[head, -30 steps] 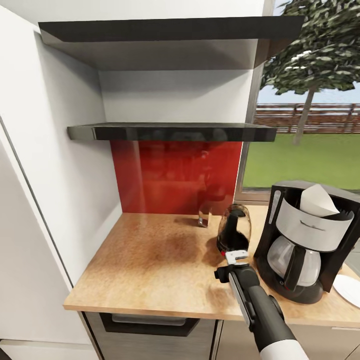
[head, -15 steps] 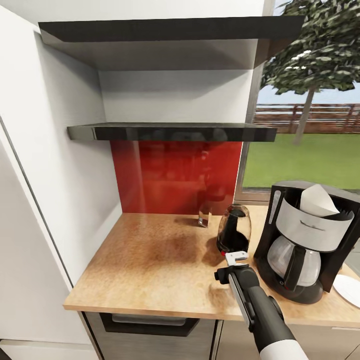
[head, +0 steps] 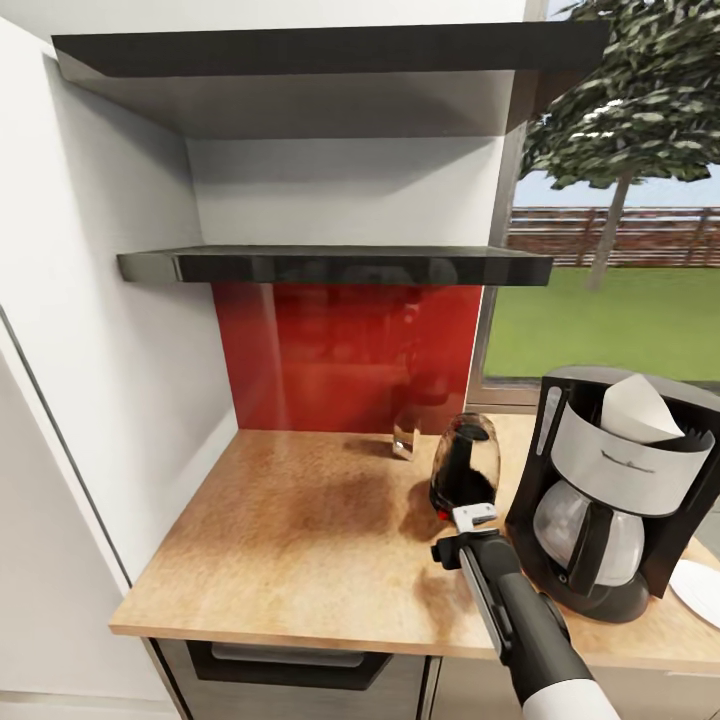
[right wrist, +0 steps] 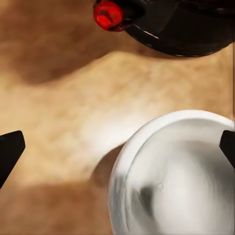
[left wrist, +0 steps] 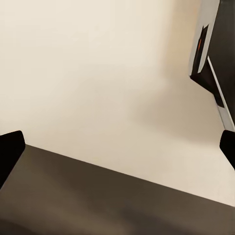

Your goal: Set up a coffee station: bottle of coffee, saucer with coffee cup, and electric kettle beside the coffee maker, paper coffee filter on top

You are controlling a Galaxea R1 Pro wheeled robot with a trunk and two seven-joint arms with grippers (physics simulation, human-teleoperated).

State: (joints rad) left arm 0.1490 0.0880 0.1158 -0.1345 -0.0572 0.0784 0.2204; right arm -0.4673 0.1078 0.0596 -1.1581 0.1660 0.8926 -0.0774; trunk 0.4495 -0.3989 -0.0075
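Observation:
On the kitchen countertop [head: 300, 530] the coffee maker [head: 610, 490] stands at the right with the paper coffee filter [head: 635, 408] on top. The electric kettle [head: 465, 462] is just left of it. The saucer [head: 700, 590] lies at the right edge. My right gripper [head: 470, 528] is low at the kettle's base, open. In the right wrist view the white coffee cup [right wrist: 181, 181] shows from above between its spread fingers, near the kettle's red mark [right wrist: 107, 14]. My left gripper [left wrist: 117, 147] is open over a pale surface. The kitchen shelf [head: 340, 265] shows edge-on. The bottle of coffee is out of view.
A small clear glass [head: 405, 435] stands at the back by the red wall panel [head: 340, 350]. A second shelf [head: 320, 60] hangs higher. A white wall [head: 110, 350] bounds the counter's left end. A window [head: 610, 300] is behind the coffee maker.
The whole picture has shifted a little, so the camera moved. The right gripper stays at the kettle's base, and the things on the counter stand as before.

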